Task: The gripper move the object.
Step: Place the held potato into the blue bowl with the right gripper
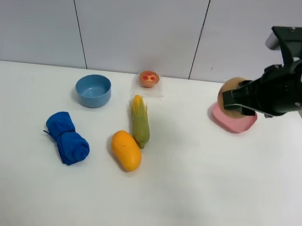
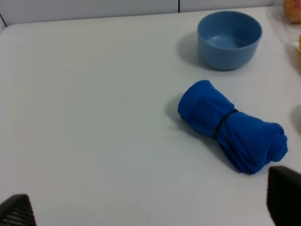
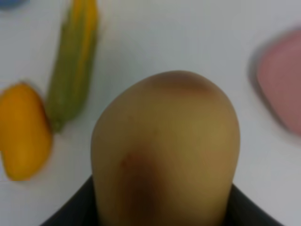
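The object, a tan-orange peach (image 1: pixel 231 91), is held in the air by my right gripper (image 1: pixel 234 99), which is shut on it, above the left edge of a pink plate (image 1: pixel 236 123). The black arm housing (image 1: pixel 287 88) reaches in from the right. In the right wrist view the peach (image 3: pixel 164 150) fills the middle, with its reddish patch showing, and dark fingers (image 3: pixel 70 214) sit low beside it. My left gripper (image 2: pixel 150 205) is open and empty over the table, with only its fingertips (image 2: pixel 284 195) showing. It is out of the exterior high view.
A blue bowl (image 1: pixel 93 90), a rolled blue cloth (image 1: pixel 67 138), a mango (image 1: pixel 126 150), a corn cob (image 1: pixel 139 121) and a red-spotted tart (image 1: pixel 149 79) lie on the white table (image 1: pixel 202 193). A wall stands behind.
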`<state>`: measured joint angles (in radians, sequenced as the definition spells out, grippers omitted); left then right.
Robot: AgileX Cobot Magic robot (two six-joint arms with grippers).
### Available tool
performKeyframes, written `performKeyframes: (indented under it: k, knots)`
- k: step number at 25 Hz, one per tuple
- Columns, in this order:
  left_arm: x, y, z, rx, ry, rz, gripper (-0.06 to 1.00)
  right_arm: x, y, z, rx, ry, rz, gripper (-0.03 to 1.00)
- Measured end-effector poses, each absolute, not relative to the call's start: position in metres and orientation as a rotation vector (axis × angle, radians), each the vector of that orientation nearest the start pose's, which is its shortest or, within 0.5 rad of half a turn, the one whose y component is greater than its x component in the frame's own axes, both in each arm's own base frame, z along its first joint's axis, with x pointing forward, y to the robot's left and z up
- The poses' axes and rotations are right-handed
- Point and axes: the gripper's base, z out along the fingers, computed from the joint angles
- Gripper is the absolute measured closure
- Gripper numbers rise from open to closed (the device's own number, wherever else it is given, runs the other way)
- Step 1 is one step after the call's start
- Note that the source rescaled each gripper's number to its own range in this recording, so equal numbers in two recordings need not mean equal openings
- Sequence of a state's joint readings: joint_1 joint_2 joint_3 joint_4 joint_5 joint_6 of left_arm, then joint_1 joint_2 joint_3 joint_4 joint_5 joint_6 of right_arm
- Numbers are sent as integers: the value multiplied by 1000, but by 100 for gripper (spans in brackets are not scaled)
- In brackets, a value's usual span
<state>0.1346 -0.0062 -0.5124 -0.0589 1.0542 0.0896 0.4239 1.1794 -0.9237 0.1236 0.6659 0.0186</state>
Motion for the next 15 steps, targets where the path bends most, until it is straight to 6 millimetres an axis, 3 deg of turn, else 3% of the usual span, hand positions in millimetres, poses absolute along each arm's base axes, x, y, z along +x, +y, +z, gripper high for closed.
performKeyframes:
  k: [6,15]
  knots:
    - [-6,-6,281,-43,2018,72,-6,256,136,314,-572,2359,337,97]
    - [-6,-6,281,-43,2018,72,-6,344,254,305,-842,2268,383,97]
